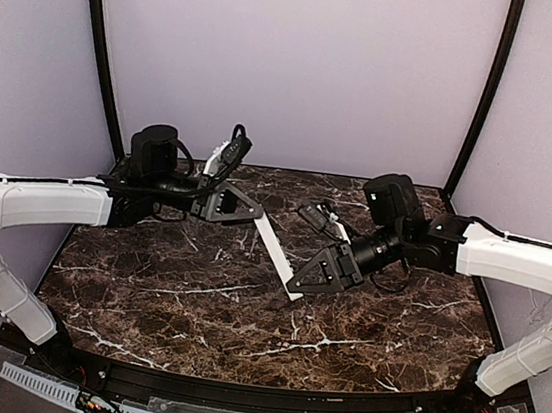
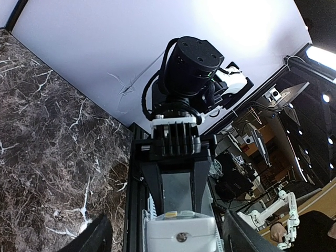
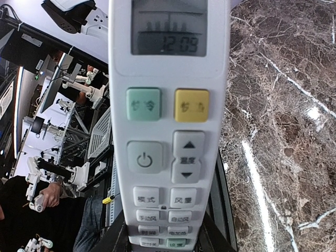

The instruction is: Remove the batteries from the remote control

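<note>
Plainly, the remote control (image 3: 168, 131) is grasped by the right gripper (image 1: 297, 280), clenched on its button end, and its front is turned to the right wrist camera, with a green key (image 3: 143, 104) and a yellow key (image 3: 191, 105) set below a grey display (image 3: 168, 34) on which digits are shown. Seen from above, the white body is held slanted over the dark marbled counter (image 1: 174, 295). Its other end is placed between the fingers (image 2: 97, 236) of the left gripper (image 1: 253, 214), which is released, a gap being left on each side
</note>
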Controlling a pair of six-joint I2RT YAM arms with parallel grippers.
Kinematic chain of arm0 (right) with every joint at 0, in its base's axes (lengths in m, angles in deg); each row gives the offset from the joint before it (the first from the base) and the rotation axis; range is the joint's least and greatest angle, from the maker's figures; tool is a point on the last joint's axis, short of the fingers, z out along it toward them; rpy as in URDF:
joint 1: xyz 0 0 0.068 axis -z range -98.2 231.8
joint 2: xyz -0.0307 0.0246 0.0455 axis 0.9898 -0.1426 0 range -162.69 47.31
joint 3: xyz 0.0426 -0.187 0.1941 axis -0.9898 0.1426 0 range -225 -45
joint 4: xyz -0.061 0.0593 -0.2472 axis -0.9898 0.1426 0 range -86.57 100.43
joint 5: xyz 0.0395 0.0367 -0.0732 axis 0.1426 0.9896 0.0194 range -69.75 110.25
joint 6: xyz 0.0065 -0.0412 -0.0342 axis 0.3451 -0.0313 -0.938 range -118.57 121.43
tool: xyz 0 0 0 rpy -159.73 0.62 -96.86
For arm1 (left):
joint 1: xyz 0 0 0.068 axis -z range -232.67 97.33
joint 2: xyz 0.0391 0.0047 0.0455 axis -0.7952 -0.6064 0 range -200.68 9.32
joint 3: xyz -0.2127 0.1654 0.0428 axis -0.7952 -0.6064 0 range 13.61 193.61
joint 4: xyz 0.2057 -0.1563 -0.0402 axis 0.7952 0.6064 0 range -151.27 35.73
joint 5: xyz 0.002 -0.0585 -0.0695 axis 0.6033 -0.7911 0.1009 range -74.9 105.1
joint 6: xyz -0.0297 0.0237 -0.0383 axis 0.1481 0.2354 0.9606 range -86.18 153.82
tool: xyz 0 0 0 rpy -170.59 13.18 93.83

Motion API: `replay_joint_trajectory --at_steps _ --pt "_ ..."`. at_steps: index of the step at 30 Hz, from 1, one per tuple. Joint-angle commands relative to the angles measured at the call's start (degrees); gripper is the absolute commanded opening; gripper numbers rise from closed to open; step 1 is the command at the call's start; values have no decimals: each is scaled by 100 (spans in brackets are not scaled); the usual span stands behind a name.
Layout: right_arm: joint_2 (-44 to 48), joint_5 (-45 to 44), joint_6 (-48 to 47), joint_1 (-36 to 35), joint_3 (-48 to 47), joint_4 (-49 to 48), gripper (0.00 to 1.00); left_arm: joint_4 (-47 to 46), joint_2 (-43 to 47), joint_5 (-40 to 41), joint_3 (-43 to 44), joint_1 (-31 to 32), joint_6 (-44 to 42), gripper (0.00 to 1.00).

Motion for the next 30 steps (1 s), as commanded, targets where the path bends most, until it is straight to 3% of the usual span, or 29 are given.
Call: replay_joint_trajectory --at_steps 1,4,10,15,16,18,20,26,30 --pt "-51 -36 -12 -90 -62 -210 0 -120 -34 -122 155 106 -80 68" --pt "-15 -85 1 -91 -50 -197 0 -103 -71 -115 176 154 -94 60" --pt "0 -206 14 -92 -24 -160 0 2 -137 -162 242 262 -128 30" --pt "46 -683 -14 -97 -104 -30 1 235 -91 -37 289 299 -235 12" --pt "40 -803 -27 -100 -133 23 12 308 -69 57 301 300 -264 9" --pt "43 -1078 -39 -100 -221 140 48 450 -39 212 330 300 -275 5" --pt "91 -1327 -66 -89 -294 221 66 586 8 366 374 301 -271 3" --pt "514 -1982 -284 -93 -282 147 95 877 218 976 366 296 -272 1" --pt "976 -2493 -375 -92 116 -374 99 1030 326 1432 400 300 -71 0"
